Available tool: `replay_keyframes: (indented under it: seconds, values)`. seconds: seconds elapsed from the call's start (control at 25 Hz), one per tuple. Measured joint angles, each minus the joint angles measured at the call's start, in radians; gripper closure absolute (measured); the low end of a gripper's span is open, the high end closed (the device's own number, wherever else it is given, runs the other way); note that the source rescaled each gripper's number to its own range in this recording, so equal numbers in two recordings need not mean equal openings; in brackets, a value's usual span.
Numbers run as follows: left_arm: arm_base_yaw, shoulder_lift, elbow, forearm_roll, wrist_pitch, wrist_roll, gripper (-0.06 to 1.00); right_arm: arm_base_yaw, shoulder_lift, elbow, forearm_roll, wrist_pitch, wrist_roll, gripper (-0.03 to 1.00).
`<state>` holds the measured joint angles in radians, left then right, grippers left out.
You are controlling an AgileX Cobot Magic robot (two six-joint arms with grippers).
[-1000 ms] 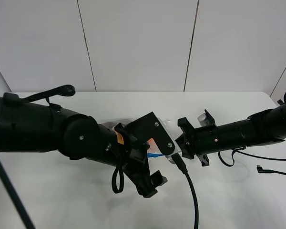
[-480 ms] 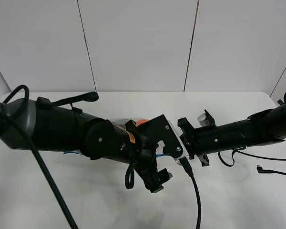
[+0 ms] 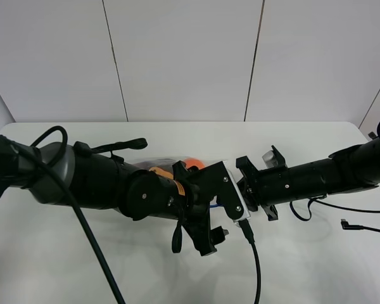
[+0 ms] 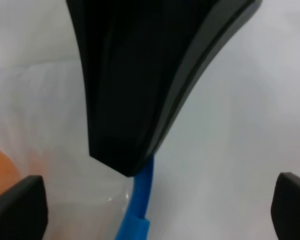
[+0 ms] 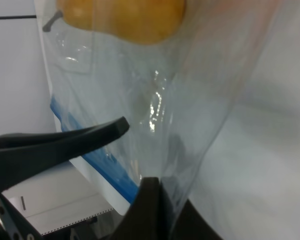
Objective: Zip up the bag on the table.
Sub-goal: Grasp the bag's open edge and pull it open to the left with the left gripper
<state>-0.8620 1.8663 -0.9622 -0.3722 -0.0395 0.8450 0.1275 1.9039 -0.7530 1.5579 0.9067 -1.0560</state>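
Note:
The clear bag [image 3: 191, 164] lies on the white table [image 3: 316, 266], mostly hidden under my left arm, with an orange item showing through. My left gripper [image 3: 215, 201] reaches across the middle. In the left wrist view its two black fingers are wide open, with the right gripper over the blue zipper strip [image 4: 140, 200] between them. My right gripper [image 3: 244, 185] sits close beside the left one. In the right wrist view its shut fingers [image 5: 151, 210] pinch the bag's clear edge [image 5: 190, 115] near the blue strip [image 5: 90, 160], under a yellow-orange item [image 5: 125, 17].
A black cable [image 3: 256, 266] hangs from my left wrist over the front of the table. A loose cable end [image 3: 351, 225] lies at the right under my right arm. A white panelled wall stands behind the table.
My left arm has moved right along the bag toward the right gripper, uncovering more of the bag and the orange item behind it. The right arm has stayed still.

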Motion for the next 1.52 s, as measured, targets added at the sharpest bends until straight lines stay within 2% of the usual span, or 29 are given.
replay_keyframes:
  seconds: [0.2,0.44,0.72,1.0,1.16,1.52]
  values:
    - [0.0,0.0,0.0,0.0,-0.005,0.021,0.05,0.0,0.0,0.0,-0.001,0.0,0.0,0.97]
    - [0.0,0.0,0.0,0.0,-0.005,0.022,0.22,0.0,0.0,0.0,0.001,0.0,0.0,0.97]
    - [0.0,0.0,0.0,0.0,-0.03,0.022,0.3,0.0,0.0,0.0,0.006,0.003,0.0,0.97]
    - [0.0,0.0,0.06,0.0,-0.132,0.031,0.64,0.0,0.0,0.0,0.01,0.017,0.0,0.97]
    - [0.0,0.0,0.086,0.0,-0.144,0.064,0.68,0.0,0.0,0.0,0.019,0.021,-0.003,0.97]
    - [0.0,0.0,0.111,0.0,-0.203,0.07,0.69,0.0,0.0,0.0,0.027,0.025,-0.003,0.97]
